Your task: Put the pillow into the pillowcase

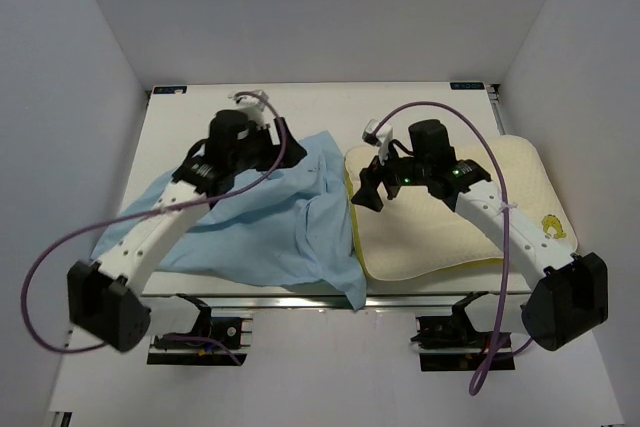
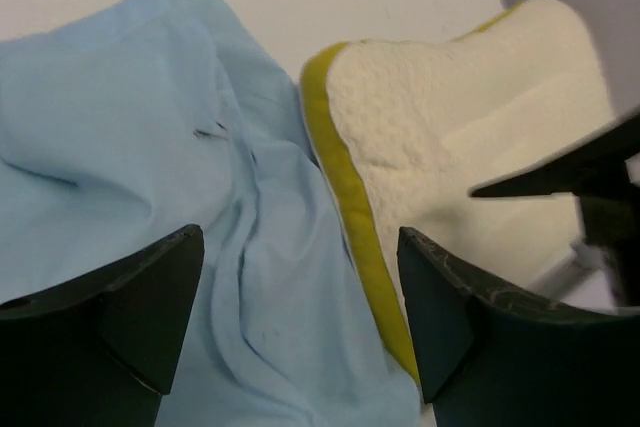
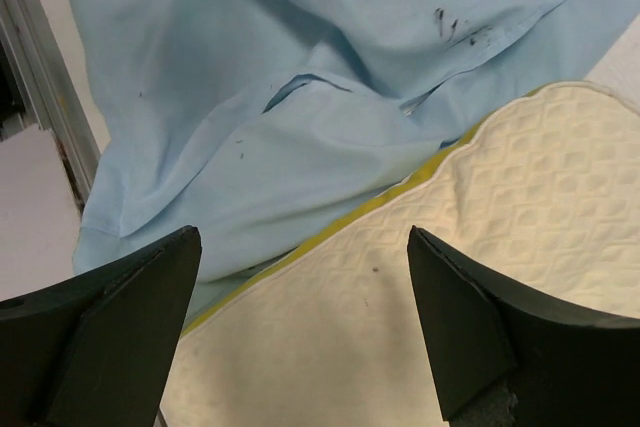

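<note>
**Both claws released, pillow not yet in the sack**

Top view: found the pillowcase [image 1: 270, 232] lying rumpled just left of the pillow [image 1: 420, 237], touching its rim; none of the pillow inside. Spotted the left gripper [image 1: 262, 139] above the cloth, left of the pillow's far corner, and the right gripper [image 1: 367, 192] above the pillow's left edge.

Left wrist: saw jaws spread wide, grasping nothing, cloth and yellow rim below between them.

Right wrist: likewise released and empty, hovering over the cloth-pillow seam; noticed a fold left of the pillow, possibly the mouth; could not tell for sure.

Judged best: locate the open hem, pinch one layer only, lift it toward the pillow's left edge, then feed a corner in.
</note>
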Available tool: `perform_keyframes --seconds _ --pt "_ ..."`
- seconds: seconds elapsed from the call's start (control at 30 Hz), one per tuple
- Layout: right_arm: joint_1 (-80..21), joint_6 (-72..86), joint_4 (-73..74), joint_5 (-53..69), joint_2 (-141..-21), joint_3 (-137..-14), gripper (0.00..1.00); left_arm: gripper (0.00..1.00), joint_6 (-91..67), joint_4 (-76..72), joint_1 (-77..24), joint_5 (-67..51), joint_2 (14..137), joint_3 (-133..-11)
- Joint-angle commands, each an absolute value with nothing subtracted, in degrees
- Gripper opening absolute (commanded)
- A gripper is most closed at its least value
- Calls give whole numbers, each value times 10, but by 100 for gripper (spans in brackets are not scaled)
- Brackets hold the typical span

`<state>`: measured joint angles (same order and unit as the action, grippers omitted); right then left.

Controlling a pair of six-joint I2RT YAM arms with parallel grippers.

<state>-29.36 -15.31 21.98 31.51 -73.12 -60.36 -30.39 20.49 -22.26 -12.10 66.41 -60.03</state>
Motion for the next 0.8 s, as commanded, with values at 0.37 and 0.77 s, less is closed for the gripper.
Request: perform_keyframes --seconds 0.37,0.77 --pt "-217 -124 200 352 -694 -589 89 81 -176 355 -366 210 1033 -877" --pt "-202 -122 200 365 -696 -574 89 73 -164 364 -368 222 1186 -1018"
